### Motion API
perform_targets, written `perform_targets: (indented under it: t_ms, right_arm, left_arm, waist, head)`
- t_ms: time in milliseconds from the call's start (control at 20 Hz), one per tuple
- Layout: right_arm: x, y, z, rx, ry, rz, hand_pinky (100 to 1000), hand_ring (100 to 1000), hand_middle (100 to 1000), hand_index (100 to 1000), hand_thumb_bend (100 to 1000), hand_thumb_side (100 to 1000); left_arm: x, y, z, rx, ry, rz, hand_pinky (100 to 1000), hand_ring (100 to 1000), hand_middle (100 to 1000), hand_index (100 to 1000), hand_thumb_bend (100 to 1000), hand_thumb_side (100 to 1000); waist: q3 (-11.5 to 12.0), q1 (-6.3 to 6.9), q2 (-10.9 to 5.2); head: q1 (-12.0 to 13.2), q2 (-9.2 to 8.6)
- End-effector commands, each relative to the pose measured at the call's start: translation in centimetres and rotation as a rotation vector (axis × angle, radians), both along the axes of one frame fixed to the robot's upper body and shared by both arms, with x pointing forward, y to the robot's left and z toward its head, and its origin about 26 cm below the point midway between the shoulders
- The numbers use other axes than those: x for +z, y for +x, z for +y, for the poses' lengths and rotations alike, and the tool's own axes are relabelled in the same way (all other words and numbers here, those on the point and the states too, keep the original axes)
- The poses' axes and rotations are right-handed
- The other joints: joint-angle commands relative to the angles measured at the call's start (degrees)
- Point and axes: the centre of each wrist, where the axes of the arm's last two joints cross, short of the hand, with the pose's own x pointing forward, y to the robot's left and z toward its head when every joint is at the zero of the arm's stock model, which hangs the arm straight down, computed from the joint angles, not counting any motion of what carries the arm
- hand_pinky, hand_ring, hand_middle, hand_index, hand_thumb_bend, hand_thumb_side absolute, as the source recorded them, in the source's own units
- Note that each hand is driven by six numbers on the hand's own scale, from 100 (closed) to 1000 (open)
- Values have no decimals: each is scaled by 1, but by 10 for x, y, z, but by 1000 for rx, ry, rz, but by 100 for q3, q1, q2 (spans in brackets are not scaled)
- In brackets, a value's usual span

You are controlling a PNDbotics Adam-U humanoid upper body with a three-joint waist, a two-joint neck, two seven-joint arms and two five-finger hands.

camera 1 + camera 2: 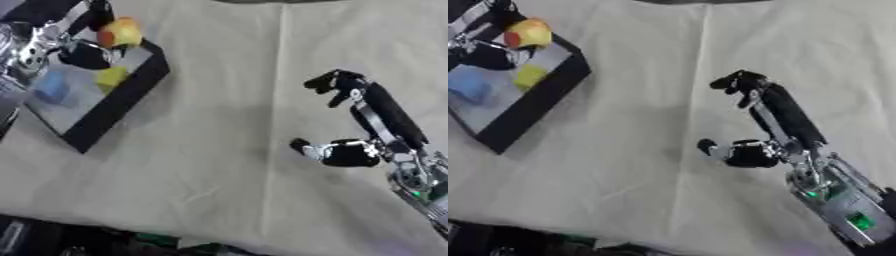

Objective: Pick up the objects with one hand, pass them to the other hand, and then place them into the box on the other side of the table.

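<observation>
A black-rimmed box (122,102) with a grey floor stands at the table's upper left. Inside it lie a blue object (51,87) and a yellow object (111,77). My left hand (83,54) hovers over the box's far end, its fingers curled round a yellow and red fruit (120,32) held just above the rim. My right hand (776,112) is out over the bare cloth at the right, well away from the box. It is open, thumb and fingers spread, and holds nothing.
A beige cloth (227,165) with creases covers the table. Dark clutter (79,240) runs along the bottom edge. Part of my left arm's silver joints (26,47) fills the upper left corner.
</observation>
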Motion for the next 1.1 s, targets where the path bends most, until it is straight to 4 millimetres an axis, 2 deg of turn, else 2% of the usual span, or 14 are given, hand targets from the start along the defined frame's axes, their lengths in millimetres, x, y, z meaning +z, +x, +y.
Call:
perform_targets:
  t_ms: [50,300,750,850,950,1000,1100]
  right_arm:
    - [9,-1,-3,3,-9,-38,573,726,704,776,643,114]
    - [7,-2,-2,3,-8,-39,575,725,702,774,647,115]
    - [5,-3,-1,4,-6,-42,575,725,702,776,647,116]
    - [5,-3,0,4,-6,-43,575,724,702,776,649,116]
    - [5,-3,0,4,-7,-45,575,724,702,777,649,116]
    - [5,-3,0,4,-7,-45,575,724,702,777,649,116]
    - [4,-3,-1,4,-8,-45,575,725,702,777,648,117]
  left_arm:
    - [14,-1,19,58,10,-48,669,538,410,429,223,100]
    - [6,6,33,122,-18,-19,675,538,412,432,193,100]
    - [-10,17,44,166,-10,5,676,550,440,468,217,100]
    - [-14,20,47,172,-2,11,683,566,467,517,251,100]
    - [-17,23,49,183,6,12,709,616,538,637,372,100]
    - [-18,24,50,190,10,6,730,655,594,712,428,214]
    - [-19,25,53,210,26,-14,774,731,666,781,594,569]
  waist:
    - [1,-50,-107]
    - [-3,-78,-93]
    - [-37,-131,-61]
    - [-48,-140,-54]
    - [-53,-145,-49]
    - [-55,-146,-47]
    - [-56,-146,-46]
  head:
    - [92,-76]
    - [193,-107]
    - [219,-82]
    - [213,-79]
    - [210,-79]
    - [209,-79]
    - [204,-79]
